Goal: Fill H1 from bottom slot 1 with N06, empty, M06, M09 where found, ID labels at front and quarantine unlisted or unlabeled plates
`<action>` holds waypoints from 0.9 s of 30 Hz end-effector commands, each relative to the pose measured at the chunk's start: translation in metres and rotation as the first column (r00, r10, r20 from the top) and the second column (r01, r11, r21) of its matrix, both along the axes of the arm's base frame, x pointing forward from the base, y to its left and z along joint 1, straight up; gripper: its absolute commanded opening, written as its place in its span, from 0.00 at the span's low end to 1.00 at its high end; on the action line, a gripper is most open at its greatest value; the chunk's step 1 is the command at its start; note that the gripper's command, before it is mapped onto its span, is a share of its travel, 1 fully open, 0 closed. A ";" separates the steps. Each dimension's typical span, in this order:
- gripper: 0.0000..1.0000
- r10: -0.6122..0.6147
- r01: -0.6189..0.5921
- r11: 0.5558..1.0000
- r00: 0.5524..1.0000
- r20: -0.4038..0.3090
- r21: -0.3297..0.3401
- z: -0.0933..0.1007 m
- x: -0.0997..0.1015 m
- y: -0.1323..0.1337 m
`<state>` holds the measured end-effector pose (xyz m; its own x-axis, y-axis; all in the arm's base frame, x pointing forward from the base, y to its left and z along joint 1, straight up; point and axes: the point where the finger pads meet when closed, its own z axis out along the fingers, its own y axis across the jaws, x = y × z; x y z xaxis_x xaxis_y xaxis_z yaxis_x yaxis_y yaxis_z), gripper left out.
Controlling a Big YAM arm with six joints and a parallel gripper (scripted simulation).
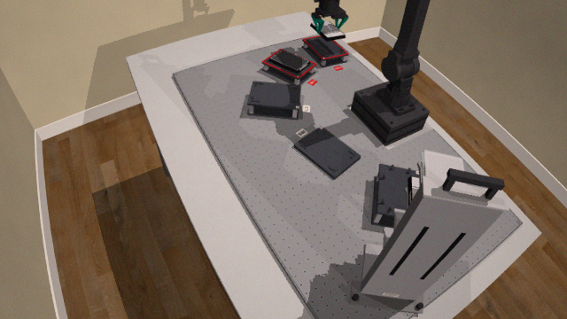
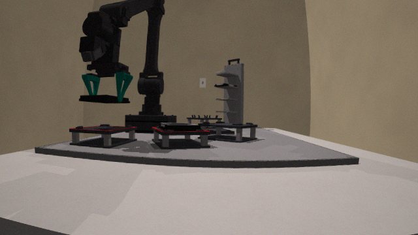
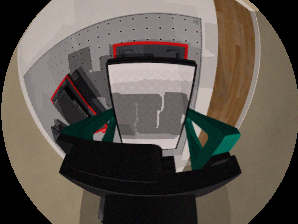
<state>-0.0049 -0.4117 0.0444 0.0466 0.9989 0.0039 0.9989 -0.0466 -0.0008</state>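
Plate (image 2: 104, 98) in hand (image 2: 107, 87) (seemingly level) above red-rimmed nest (image 2: 98, 129)

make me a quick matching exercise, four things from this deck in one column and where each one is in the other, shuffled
Things:
1. plate in the pincer
2. second plate
3. far red-edged nest
4. plate hotel

Places or states:
A. seated on the nearer red-edged nest
B. bare, under the carried plate
C. held in the air by green fingers
D. at the deck's end, opposite from the red nests

Pairs: 1-C, 2-A, 3-B, 4-D
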 end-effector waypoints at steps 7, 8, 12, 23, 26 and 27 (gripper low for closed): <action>0.86 0.003 -0.003 1.000 1.000 0.000 -0.021 -0.004 0.000 -0.009; 0.86 0.003 -0.003 1.000 1.000 0.000 -0.020 -0.005 0.000 -0.009; 0.86 0.003 -0.003 1.000 1.000 0.000 -0.023 -0.006 0.000 -0.009; 0.86 0.004 -0.004 1.000 1.000 0.000 -0.028 -0.011 0.001 -0.011; 0.86 0.004 -0.004 1.000 1.000 0.000 -0.026 -0.014 0.001 -0.011; 0.86 0.004 -0.004 1.000 1.000 0.000 -0.025 -0.015 0.002 -0.011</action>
<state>-0.0049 -0.4126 0.0286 0.0466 0.9989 0.0022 0.9989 -0.0466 -0.0008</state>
